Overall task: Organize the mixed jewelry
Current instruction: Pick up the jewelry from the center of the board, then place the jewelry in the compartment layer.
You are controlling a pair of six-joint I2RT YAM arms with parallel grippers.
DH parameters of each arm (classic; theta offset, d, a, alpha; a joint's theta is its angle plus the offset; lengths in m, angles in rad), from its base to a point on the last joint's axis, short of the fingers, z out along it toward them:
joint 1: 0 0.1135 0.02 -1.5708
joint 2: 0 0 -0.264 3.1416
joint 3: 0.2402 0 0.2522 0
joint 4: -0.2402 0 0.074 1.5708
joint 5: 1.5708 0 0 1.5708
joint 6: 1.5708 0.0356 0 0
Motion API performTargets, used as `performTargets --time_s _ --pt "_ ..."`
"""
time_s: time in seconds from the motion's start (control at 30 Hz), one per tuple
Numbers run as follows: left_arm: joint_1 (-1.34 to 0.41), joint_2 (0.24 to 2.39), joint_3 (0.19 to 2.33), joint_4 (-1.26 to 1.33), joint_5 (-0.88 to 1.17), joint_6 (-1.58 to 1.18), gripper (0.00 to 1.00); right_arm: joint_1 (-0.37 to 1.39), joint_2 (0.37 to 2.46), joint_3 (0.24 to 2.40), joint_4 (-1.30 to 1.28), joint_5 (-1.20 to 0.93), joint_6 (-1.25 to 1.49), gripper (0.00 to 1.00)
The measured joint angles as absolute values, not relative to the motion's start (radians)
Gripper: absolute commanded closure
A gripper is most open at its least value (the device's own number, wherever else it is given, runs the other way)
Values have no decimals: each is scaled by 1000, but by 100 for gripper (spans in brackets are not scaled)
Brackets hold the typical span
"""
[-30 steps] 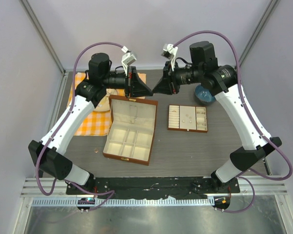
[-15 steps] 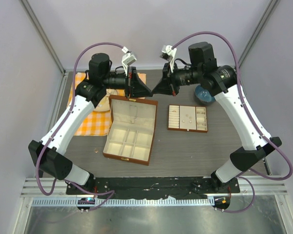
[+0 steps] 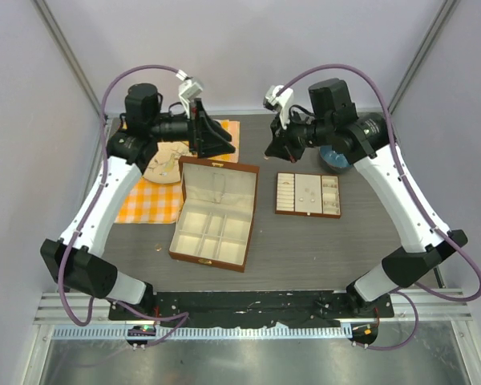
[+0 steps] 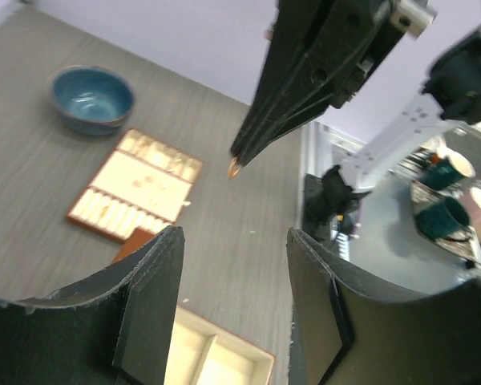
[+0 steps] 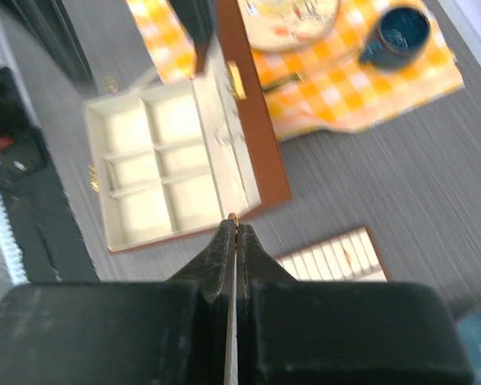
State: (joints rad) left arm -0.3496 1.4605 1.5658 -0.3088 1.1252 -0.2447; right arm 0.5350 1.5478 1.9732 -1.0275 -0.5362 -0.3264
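My right gripper (image 5: 235, 224) is shut on a tiny copper ring (image 5: 232, 216) of the mixed jewelry, pinched at its very tips. The left wrist view shows the same ring (image 4: 232, 167) at the tip of the right gripper's fingers (image 4: 305, 88). From above, the right gripper (image 3: 269, 153) hangs over the table between the open brown box (image 3: 212, 212) and the ring tray (image 3: 308, 195). My left gripper (image 3: 229, 147) stands open and empty behind the box lid, a short gap away from the right one. Its open jaws (image 4: 234, 237) frame bare table and a box corner (image 4: 216, 353).
A blue bowl (image 3: 337, 156) sits at the back right behind the ring tray. An orange checked cloth (image 3: 148, 196) at the left carries a plate (image 3: 164, 164) and a dark blue cup (image 5: 397, 32). The box has several cream compartments (image 5: 156, 172).
The left gripper has opened and drawn back to the left. The right gripper has shut on the ring, moved slightly right and tipped downward. The two tips, which met before, now stand apart.
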Motion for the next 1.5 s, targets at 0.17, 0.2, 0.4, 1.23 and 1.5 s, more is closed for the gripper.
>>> performTargets --time_s 0.17,0.2,0.4,1.23,1.5 --pt "-196 1393 1557 -410 1102 -186 41 537 1480 1755 -1005 -350 -408 99" --pt "-162 1374 1557 -437 1097 -170 41 537 1476 1700 -990 -300 -434 99" --pt "-26 1288 1558 -566 1083 -101 41 537 1516 1469 -912 -110 -556 99" --pt "151 1284 1492 -694 1106 31 43 458 1770 1356 -571 -17 -758 99" --pt "153 1284 1470 -684 1122 23 43 457 1694 1329 -612 -65 -754 99"
